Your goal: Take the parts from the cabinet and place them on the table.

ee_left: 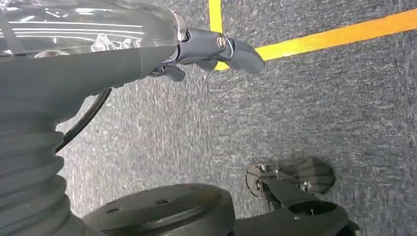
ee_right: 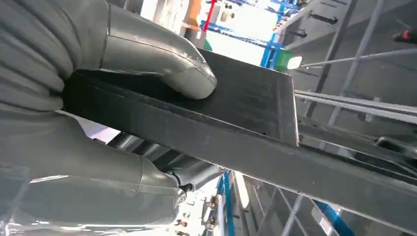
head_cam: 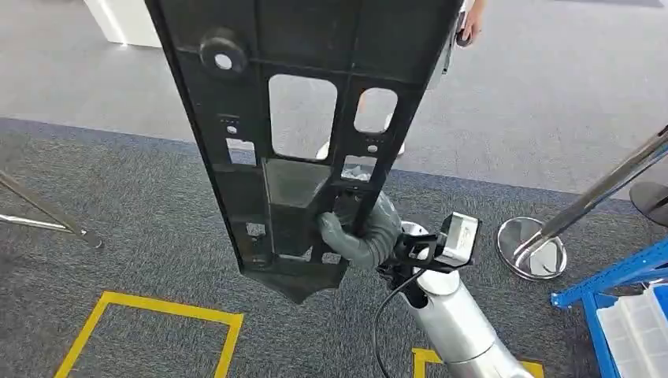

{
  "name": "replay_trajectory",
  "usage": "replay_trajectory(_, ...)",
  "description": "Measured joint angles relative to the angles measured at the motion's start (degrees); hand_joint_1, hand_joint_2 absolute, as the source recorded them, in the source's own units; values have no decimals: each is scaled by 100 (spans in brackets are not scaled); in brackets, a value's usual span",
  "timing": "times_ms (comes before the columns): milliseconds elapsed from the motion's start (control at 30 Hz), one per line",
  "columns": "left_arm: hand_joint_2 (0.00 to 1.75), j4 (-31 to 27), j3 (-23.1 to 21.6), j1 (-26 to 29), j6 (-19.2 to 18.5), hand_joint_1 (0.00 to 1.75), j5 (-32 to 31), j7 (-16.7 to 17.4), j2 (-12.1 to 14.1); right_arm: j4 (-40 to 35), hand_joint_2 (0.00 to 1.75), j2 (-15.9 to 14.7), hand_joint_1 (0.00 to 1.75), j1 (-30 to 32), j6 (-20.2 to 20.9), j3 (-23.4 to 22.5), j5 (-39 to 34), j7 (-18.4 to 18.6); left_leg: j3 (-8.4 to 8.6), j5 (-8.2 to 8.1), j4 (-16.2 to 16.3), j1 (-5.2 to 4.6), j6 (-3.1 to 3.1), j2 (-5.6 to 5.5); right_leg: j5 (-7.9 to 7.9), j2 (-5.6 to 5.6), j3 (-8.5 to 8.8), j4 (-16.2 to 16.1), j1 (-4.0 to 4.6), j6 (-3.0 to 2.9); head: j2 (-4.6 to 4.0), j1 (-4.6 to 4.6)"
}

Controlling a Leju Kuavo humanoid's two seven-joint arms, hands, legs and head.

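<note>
My right hand (head_cam: 362,236) grips the black panel (head_cam: 303,134) near its lower end, fingers (ee_right: 162,59) clamped on both faces of a flat rib, thumb on one side and the rest beneath. I judge the low grasp lets the long part stand upright ahead of me, clear of my legs while carried. My left hand (ee_left: 216,49) hangs beside my body over the carpet (ee_left: 319,108), fingers loosely curled, holding nothing. Below the panel, yellow floor tape (head_cam: 157,311) marks a square. Right of it stands a stanchion base (head_cam: 532,248), with a blue rack (head_cam: 614,295) at the right edge. No bench in sight; placing not yet done.
</note>
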Motion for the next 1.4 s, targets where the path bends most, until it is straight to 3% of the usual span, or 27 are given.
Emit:
replay_trajectory(67, 175, -2, 2, -8, 0, 0, 0, -4, 4, 6, 175, 31, 166, -12, 4, 0, 0, -7, -12, -6, -4, 5, -67, -65, 33, -144, 48, -84, -49, -80, 0, 0)
replay_trajectory(133, 175, 0, 4, 0, 15, 0, 0, 39, 0, 11, 175, 72, 166, -27, 11, 0, -2, -9, -171, -273, 410, -21, -116, 467, 28, -282, 100, -120, -18, -165, 0, 2)
replay_trajectory(200, 175, 0, 9, -27, 13, 0, 2, 89, 0, 28, 175, 74, 166, -28, 39, 0, -2, -9, -591, -715, 1335, -14, -155, 630, 11, -454, 112, -118, 19, -187, 0, 0)
replay_trajectory(267, 175, 0, 9, -51, 13, 0, 2, 147, -4, 63, 175, 83, 166, -22, 68, 0, 0, -7, -764, -797, 1763, -12, -164, 656, -6, -625, 116, -115, 38, -198, 0, 0)
replay_trajectory(300, 175, 0, 9, -48, 13, 0, 2, 168, -4, 72, 175, 83, 166, -25, 81, 2, 0, -7, -651, -655, 1566, -9, -156, 666, -16, -697, 123, -114, 50, -198, 0, 0)
replay_trajectory(367, 175, 0, 9, -7, 11, 0, -2, 210, -2, 81, 175, 87, 166, -34, 77, 0, 0, -7, -106, -170, 562, -15, -104, 769, -43, -824, 164, -113, 64, -182, 0, 0)
replay_trajectory(400, 175, 0, 11, 17, 13, 0, -2, 221, -2, 81, 175, 101, 166, -44, 77, 2, 0, -7, 133, -66, 66, -44, -56, 988, -59, -876, 185, -115, 74, -168, 0, 0)
replay_trajectory(433, 175, 0, 13, 30, 13, 0, -2, 236, -2, 81, 175, 101, 166, -54, 74, 0, 0, -7, 175, -145, -49, -127, 0, 1106, -70, -919, 174, -102, 119, -136, 0, 0)
replay_trajectory(567, 175, 0, 22, 51, -22, 0, -59, 306, 0, 127, 175, 103, 166, -66, 70, 0, 0, -22, 155, -83, -114, -112, 152, 842, -86, -1164, 216, -129, 122, -35, 0, 0)
replay_trajectory(633, 175, 0, 22, 42, -53, 0, -87, 324, -9, 133, 175, 109, 166, -82, 55, -15, 2, -59, 212, -31, -169, -66, 197, 741, -314, -611, 82, 196, 61, 26, 0, 0)
replay_trajectory(667, 175, 0, 22, 29, -63, 0, -120, 326, -9, 133, 175, 105, 166, -75, 50, -33, 7, -77, 207, -28, -169, -65, 212, 699, -529, -466, -132, 618, 58, 36, 0, 2)
replay_trajectory(733, 175, 0, 20, 23, -70, 0, -164, 330, -9, 135, 175, 87, 166, 1, 20, -74, 31, -79, 201, -32, -165, -67, 220, 566, -859, -404, -621, 1548, 51, 63, 0, 0)
replay_trajectory(767, 175, 0, 17, 23, -68, 0, -190, 334, -9, 140, 175, 79, 166, 46, 13, -81, 46, -79, 204, -33, -160, -67, 220, 487, -839, -404, -756, 1740, 48, 69, 0, 0)
replay_trajectory(800, 175, 0, 11, 17, -59, 0, -208, 319, -9, 140, 175, 72, 166, 76, -2, -85, 77, -85, 215, -34, -157, -65, 218, 402, -655, -401, -732, 1600, 42, 72, 0, 0)
replay_trajectory(867, 175, 0, -7, -9, -50, 0, -260, 260, -9, 140, 175, 59, 166, 107, -26, -118, 103, -127, 239, -56, -128, -49, 187, 246, -101, -346, -356, 720, 14, 65, 0, 0)
replay_trajectory(900, 175, 0, -26, -17, -46, 0, -293, 236, -9, 138, 175, 42, 166, 122, -37, -168, 103, -166, 242, -79, -97, -44, 164, 181, 155, -183, -133, 212, -14, 71, 0, 0)
replay_trajectory(933, 175, 0, -42, -36, -44, 0, -317, 232, -9, 140, 175, 9, 166, 141, -42, -219, 103, -210, 190, -104, -45, -59, 127, 120, 89, 188, -48, -5, -46, 69, 0, 2)
replay_trajectory(1067, 175, 0, -63, -89, -37, 0, -387, 234, -9, 125, 175, -72, 166, 201, -57, -372, 94, -267, 70, -74, -66, 3, -14, -127, 96, -8, -40, -78, -28, -39, 0, 0)
replay_trajectory(1100, 175, 0, -70, -101, -35, 0, -420, 238, -9, 122, 175, -81, 166, 197, -57, -409, 87, -291, 79, -118, 4, -5, -27, 12, 116, -109, -3, -127, -53, -84, 0, 0)
replay_trajectory(1133, 175, 0, -85, -107, -35, 0, -433, 249, -9, 122, 175, -87, 166, 202, -61, -433, 83, -297, -12, -238, 206, -44, -45, 326, 102, -172, 26, -150, -42, -128, 0, -4)
replay_trajectory(1167, 175, 0, -101, -120, -37, 0, -442, 264, -9, 122, 175, -107, 166, 209, -70, -470, 76, -302, -207, -446, 603, -38, -66, 490, 87, -254, 40, -151, -24, -154, 0, 0)
replay_trajectory(1233, 175, 0, -112, -152, -79, 0, -468, 334, -9, 120, 175, -149, 166, 286, -114, -535, 74, -304, -656, -817, 1501, -22, -88, 619, 60, -449, 52, -149, 8, -178, 0, 0)
replay_trajectory(1267, 175, 0, -125, -169, -92, 0, -479, 359, -9, 116, 175, -162, 166, 337, -120, -557, 74, -304, -773, -853, 1741, -18, -93, 638, 49, -536, 56, -147, 15, -175, 0, 0)
replay_trajectory(1300, 175, 0, -151, -163, -107, 0, -476, 363, -9, 109, 175, -173, 166, 374, -120, -573, 74, -304, -748, -763, 1704, -15, -93, 652, 38, -614, 64, -146, 18, -174, 0, 0)
replay_trajectory(1333, 175, 0, -166, -148, -120, 0, -479, 363, -9, 107, 175, -186, 166, 385, -120, -590, 74, -304, -572, -548, 1368, -13, -86, 671, 23, -690, 77, -143, 19, -169, 0, 0)
replay_trajectory(1367, 175, 0, -177, -129, -131, 0, -481, 363, -9, 103, 175, -195, 166, 384, -116, -601, 76, -304, -293, -286, 847, -14, -66, 711, 8, -747, 106, -142, 19, -156, 0, 0)
replay_trajectory(1400, 175, 0, -184, -102, -142, 0, -479, 348, -9, 92, 175, -203, 166, 383, -116, -610, 76, -304, 15, -44, 288, -28, -30, 878, -15, -802, 145, -143, 22, -140, 0, 0)
